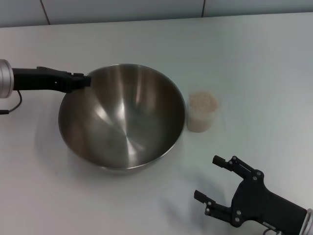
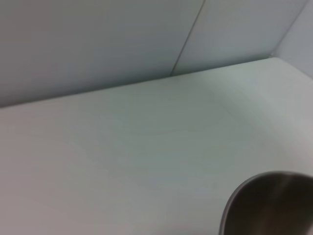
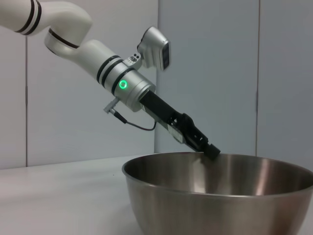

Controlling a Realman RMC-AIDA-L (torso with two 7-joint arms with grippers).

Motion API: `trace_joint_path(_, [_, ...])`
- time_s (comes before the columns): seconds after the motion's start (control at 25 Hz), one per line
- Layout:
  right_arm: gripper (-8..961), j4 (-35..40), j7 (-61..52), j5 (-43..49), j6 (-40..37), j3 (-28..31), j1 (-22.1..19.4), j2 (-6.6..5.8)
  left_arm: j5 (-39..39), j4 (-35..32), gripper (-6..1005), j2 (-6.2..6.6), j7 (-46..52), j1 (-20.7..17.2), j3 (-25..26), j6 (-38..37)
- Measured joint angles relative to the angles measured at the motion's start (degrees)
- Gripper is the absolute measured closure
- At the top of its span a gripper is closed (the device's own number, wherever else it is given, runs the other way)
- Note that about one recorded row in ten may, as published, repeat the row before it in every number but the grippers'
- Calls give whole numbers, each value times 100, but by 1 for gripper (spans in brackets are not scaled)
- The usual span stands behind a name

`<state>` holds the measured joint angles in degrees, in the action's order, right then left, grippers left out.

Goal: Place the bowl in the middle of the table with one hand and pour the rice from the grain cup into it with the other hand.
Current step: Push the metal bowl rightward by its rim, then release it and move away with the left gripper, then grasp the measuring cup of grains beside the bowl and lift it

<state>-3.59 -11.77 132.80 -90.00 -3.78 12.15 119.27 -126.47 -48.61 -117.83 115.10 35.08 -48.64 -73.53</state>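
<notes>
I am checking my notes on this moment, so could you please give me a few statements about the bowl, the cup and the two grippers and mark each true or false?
1. The left gripper is at the rim of the bowl. True.
2. The rice is already in the bowl. False: it still fills the cup; the bowl is empty.
3. The cup stands upright on the table, on the bowl's right. True.
4. The right gripper is shut on the cup. False: it is open and apart from the cup, nearer the robot.
5. The bowl lies upside down. False: its opening faces up.
</notes>
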Motion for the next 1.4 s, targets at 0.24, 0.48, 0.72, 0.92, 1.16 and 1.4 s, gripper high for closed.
trace_joint_path(0.24, [121,8,0,0,0,0,-6,0,114,-680,790,-23,-255,-212,-7,-404])
trace_joint_path(0.48, [121,8,0,-7,0,23,-2,0,1360,-1787,584,-15,-1792,-1224,-33,-1080])
trace_joint_path(0.72, [121,-6,-38,-16,2,352,-59,0,2019,-1865,376,110,-3614,-2095,167,-2296])
trace_joint_path(0.92, [121,-57,-41,-19,230,1351,-222,20,1954,-950,206,275,-4428,-2254,392,-2574])
trace_joint_path(1.16, [121,-314,-15,-19,843,2556,-294,42,1901,-70,164,289,-5297,-2273,815,-2515])
trace_joint_path(1.4, [120,-497,19,-19,1366,2688,4,44,1689,7,164,271,-5376,-2231,829,-2355])
